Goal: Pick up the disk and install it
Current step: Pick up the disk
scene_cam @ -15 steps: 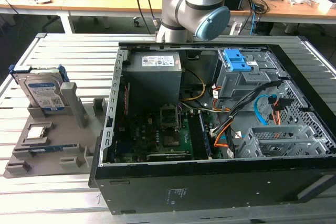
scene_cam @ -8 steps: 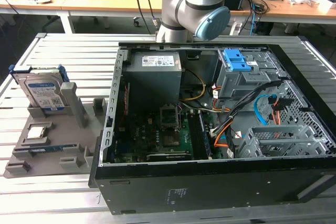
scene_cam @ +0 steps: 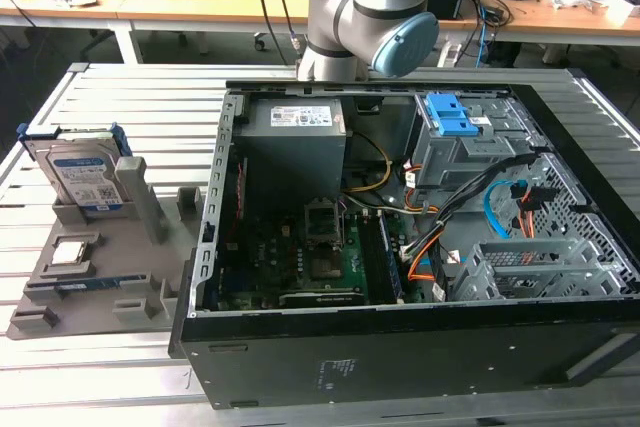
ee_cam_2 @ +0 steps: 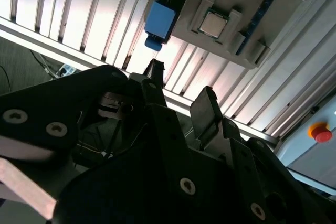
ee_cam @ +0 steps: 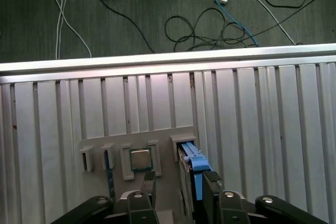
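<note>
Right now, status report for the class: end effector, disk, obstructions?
End effector open, empty. Disk upright in grey holder, untouched. Nothing seen blocking it.

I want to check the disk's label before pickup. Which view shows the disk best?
The exterior view: the disk stands upright in its grey holder, with the label facing the camera. The first wrist view looks down on its blue-railed edge, and the second wrist view catches one blue end.

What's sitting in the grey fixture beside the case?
The disk stands on edge in a slot; a square chip lies flat in a recess. The fixture's walls hide the disk's lower edge.
</note>
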Tool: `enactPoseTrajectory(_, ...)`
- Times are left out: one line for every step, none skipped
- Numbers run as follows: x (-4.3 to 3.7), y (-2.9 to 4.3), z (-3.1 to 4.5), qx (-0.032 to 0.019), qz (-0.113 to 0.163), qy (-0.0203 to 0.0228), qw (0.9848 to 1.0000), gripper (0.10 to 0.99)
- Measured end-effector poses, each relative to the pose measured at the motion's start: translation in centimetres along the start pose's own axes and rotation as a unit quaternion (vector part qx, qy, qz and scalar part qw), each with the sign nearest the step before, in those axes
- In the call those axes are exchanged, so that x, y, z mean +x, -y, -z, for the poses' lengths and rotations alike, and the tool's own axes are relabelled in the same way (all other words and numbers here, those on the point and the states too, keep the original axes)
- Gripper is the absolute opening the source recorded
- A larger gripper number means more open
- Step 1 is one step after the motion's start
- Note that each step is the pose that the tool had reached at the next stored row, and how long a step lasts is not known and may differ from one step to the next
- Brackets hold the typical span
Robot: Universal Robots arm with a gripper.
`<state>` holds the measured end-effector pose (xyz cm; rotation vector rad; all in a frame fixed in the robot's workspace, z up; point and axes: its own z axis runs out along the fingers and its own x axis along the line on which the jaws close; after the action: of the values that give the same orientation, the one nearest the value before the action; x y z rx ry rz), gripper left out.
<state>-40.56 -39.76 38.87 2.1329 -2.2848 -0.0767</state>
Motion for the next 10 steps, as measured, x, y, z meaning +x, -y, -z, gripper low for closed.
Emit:
enactPoseTrajectory(0.0, 0.0, -0.12, 0.0001, 0.0, 0.0, 1.0, 0.482)
enactPoseTrajectory(0.0, 0.02, -0.19, 0.0, 0.0, 0.0, 1.0, 0.482)
enactPoseTrajectory(0.0, 0.03, -0.33, 0.0001, 0.0, 0.0001, 1.0, 0.482)
enactPoseTrajectory(0.0, 0.03, -0.43, 0.0001, 0.0, 0.0, 1.0, 0.482)
enactPoseTrajectory(0.0, 0.05, -0.51, 0.0001, 0.0, 0.0, 1.0, 0.482)
enactPoseTrajectory(0.0, 0.06, -0.6, 0.0001, 0.0, 0.0, 1.0, 0.482)
enactPoseTrajectory(0.01, 0.08, -0.7, 0.0001, 0.0, 0.0, 1.0, 0.482)
enactPoseTrajectory(0.01, 0.11, -0.96, 0.0001, 0.0, 0.0, 1.0, 0.482)
enactPoseTrajectory(0.01, 0.14, -1.15, 0.0001, 0.0, 0.0, 1.0, 0.482)
enactPoseTrajectory(0.02, 0.18, -1.43, 0.0001, 0.0, 0.0, 1.0, 0.482)
